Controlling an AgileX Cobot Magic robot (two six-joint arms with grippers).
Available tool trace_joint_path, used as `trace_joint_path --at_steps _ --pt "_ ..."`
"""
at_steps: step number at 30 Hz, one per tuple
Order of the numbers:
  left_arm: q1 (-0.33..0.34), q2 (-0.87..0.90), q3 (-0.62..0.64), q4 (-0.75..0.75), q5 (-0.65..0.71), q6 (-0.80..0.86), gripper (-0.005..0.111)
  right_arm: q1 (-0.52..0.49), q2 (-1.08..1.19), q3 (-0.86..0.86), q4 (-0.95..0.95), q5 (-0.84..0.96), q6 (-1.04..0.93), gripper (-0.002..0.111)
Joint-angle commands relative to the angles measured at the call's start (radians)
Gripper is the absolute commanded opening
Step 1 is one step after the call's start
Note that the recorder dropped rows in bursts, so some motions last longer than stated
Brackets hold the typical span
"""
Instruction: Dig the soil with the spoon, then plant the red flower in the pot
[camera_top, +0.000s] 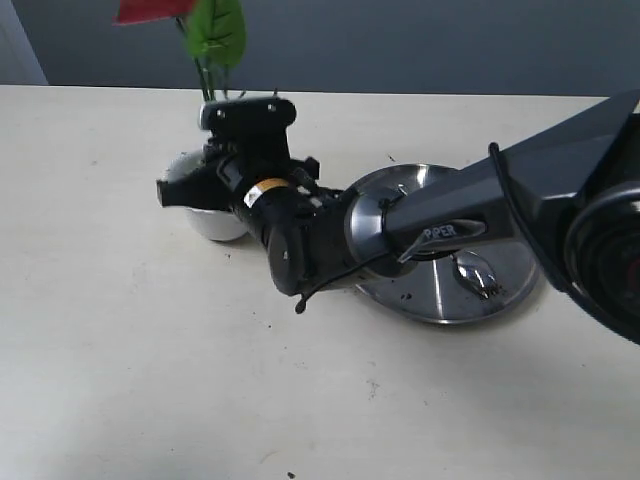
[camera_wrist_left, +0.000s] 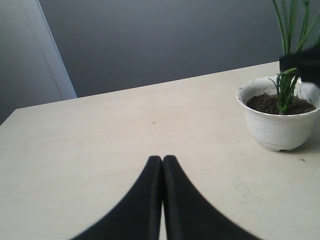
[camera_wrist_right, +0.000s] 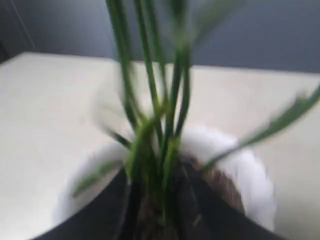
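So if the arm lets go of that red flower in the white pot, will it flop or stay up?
Likely top-heavy: the red flower sits high on thin green stems, so it may lean. The soil looks loose, so its grip is probably weak. The right pincer sits around the stems, suggesting support is needed.

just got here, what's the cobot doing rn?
The right gripper has reached across to the white pot and is opening around the green stems of the red flower, which stand upright in the soil. The view there is blurred, so whether it still touches the stems I cannot tell. The spoon lies on the steel plate, so digging looks done. The left gripper is shut, empty, and apart from the pot.
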Motion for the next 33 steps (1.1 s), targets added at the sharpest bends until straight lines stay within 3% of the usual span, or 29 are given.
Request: trace_joint_path --at_steps 1,10,23,28,31,33 --pt "-0.002 -0.004 0.002 -0.002 -0.005 -0.003 0.000 -0.003 0.038 0.026 0.007 0.157 0.002 0.035" --pt "-0.002 -0.004 0.002 -0.002 -0.008 -0.003 0.000 -0.003 -0.007 0.026 -0.105 0.050 0.002 0.036" --pt "-0.002 -0.004 0.002 -0.002 -0.008 -0.003 0.000 -0.003 -0.065 0.024 -0.107 0.052 -0.021 0.036" --pt "-0.002 -0.004 0.002 -0.002 -0.008 -0.003 0.000 -0.003 -0.097 0.024 -0.106 -0.030 -0.024 0.036" --pt "-0.002 -0.004 0.002 -0.002 -0.008 -0.003 0.000 -0.003 -0.159 0.024 -0.045 -0.040 -0.112 0.035" --pt "-0.002 -0.004 0.002 -0.002 -0.008 -0.003 0.000 -0.003 -0.215 0.024 0.095 -0.009 -0.231 0.031"
